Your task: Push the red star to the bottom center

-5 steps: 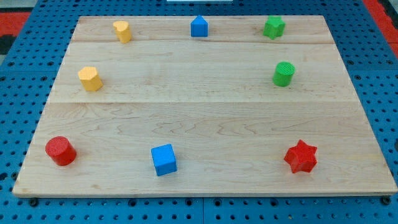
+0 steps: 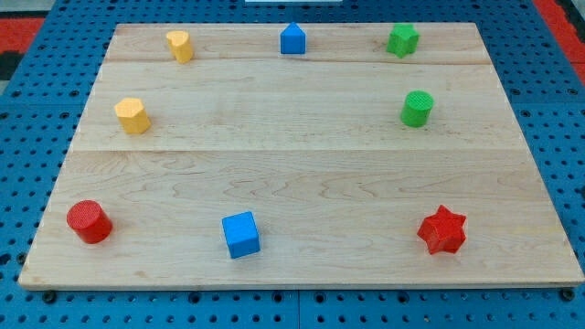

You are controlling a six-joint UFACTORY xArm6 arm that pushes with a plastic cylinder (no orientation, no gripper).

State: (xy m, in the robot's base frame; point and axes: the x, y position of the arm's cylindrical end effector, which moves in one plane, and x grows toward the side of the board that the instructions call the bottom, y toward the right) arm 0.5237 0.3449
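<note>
The red star (image 2: 442,229) lies on the wooden board (image 2: 302,155) near the view's bottom right. A blue cube (image 2: 241,234) sits at the view's bottom, left of centre, well apart from the star. My tip does not show in the camera view, and neither does the rod.
A red cylinder (image 2: 89,221) sits at the bottom left. Two yellow blocks (image 2: 132,115) (image 2: 180,45) are at the left and top left. A blue house-shaped block (image 2: 292,38) is at top centre. A green star (image 2: 402,40) and a green cylinder (image 2: 418,108) are at the right.
</note>
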